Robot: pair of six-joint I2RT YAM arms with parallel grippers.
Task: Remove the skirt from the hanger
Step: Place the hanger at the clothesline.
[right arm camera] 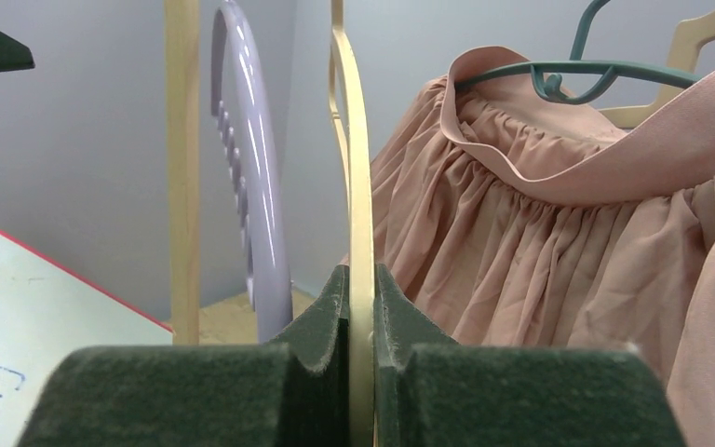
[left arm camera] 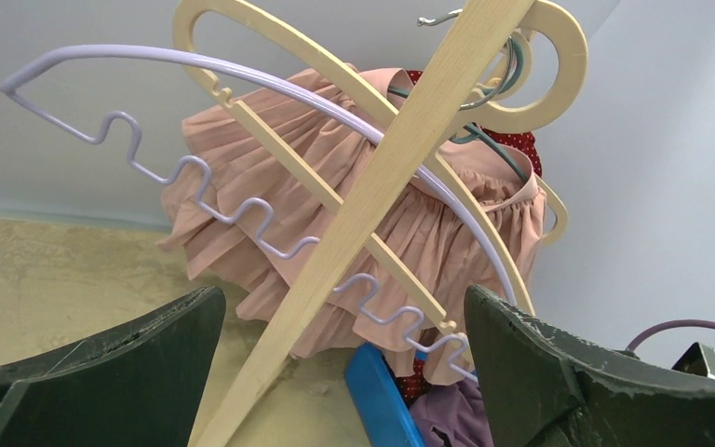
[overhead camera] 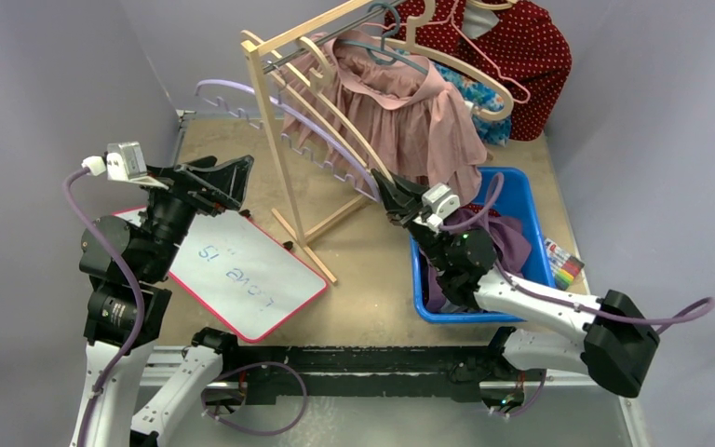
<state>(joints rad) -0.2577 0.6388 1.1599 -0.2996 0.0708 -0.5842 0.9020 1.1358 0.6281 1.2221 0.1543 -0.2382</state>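
Right gripper is clamped on the lower end of the cream hanger. In the right wrist view, both pads pinch the thin cream hanger edge-on, with no gap either side at the right gripper. Left gripper is wide open and holds nothing, hovering above the whiteboard, well apart from the wooden rack. From the left wrist, the 2 fingers sit far apart at the frame's bottom corners and the left gripper points up at the rack. The pink skirt is on the rack, not off yet. Its waistband drapes over a teal hanger, and the skirt hangs just right of the clamped cream hanger. The lavender hanger with the wavy lower bar sits just left of the cream one, then comes the wooden rack post. In the left wrist view the order front to back is: wooden rack post, lavender hanger, cream hanger, then skirt. The skirt hem hangs above the blue bin, which holds purple cloth. A red polka-dot garment sits behind the rack. I can't tell whether the skirt touches the cream hanger.
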